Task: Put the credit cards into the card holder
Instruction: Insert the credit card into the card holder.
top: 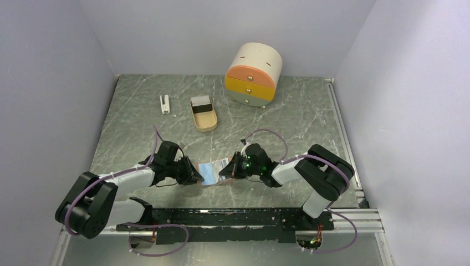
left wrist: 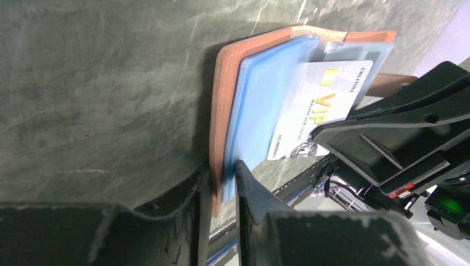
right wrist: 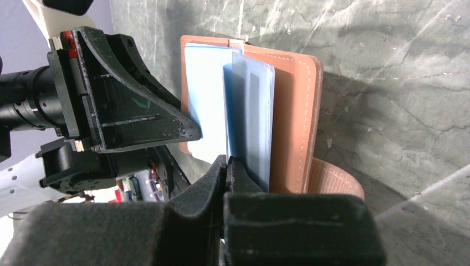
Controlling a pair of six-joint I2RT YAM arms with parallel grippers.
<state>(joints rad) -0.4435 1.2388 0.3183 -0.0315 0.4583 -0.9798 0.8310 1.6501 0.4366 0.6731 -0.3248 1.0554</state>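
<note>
The salmon-pink card holder (top: 213,172) hangs open between my two grippers, just above the table's near middle. My left gripper (left wrist: 224,169) is shut on its leather cover (left wrist: 224,100) together with the bluish clear pockets. A white credit card (left wrist: 324,102) with gold VIP lettering sits partly inside a clear pocket. My right gripper (right wrist: 227,160) is shut on that card's near edge, beside the holder's cover (right wrist: 296,111). From above, the left gripper (top: 195,176) and the right gripper (top: 226,170) face each other across the holder. Another grey card (top: 202,102) lies in the beige tray.
The beige oval tray (top: 205,121) lies at the back centre. A small white upright block (top: 164,103) stands to its left. A round cream, orange and yellow drawer box (top: 253,75) stands at the back right. Walls close in the table on three sides.
</note>
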